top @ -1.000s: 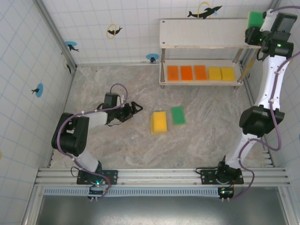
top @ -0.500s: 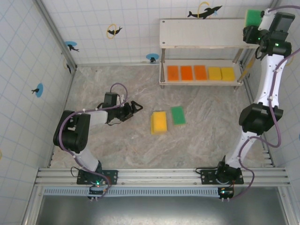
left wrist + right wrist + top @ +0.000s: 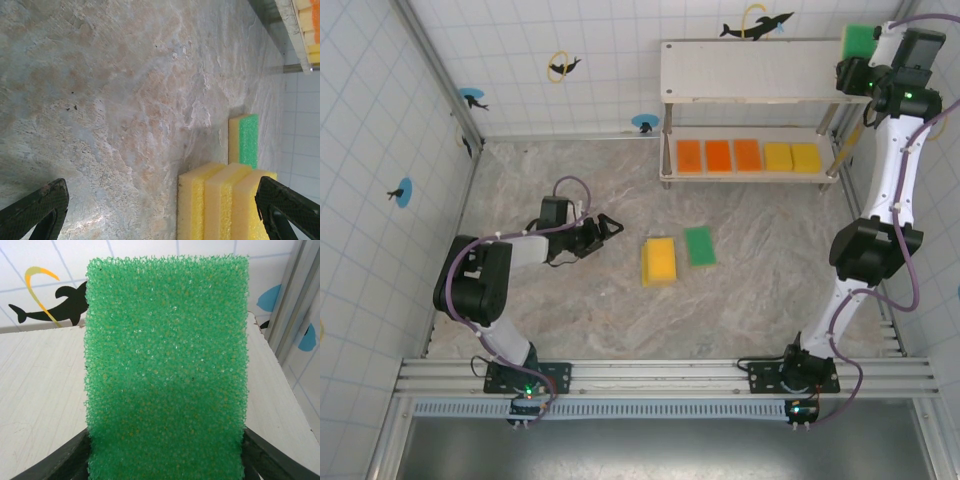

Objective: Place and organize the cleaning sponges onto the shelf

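Observation:
My right gripper is at the right end of the shelf's top board, shut on a green sponge whose scouring face fills most of the right wrist view. Its dark fingers press against both of the sponge's sides. On the lower board lie three orange sponges and two yellow ones in a row. A stack of yellow sponges and a green-faced sponge lie on the table. My left gripper stands open low over the table, facing the yellow stack, with nothing between its fingers.
The marble-patterned table is bounded by tiled walls on the left, back and right. The shelf's thin metal legs stand at the back right. In the left wrist view, the green-faced sponge lies beyond the yellow stack.
My right gripper has shifted the green sponge slightly left over the top board's right end. The left arm has barely moved.

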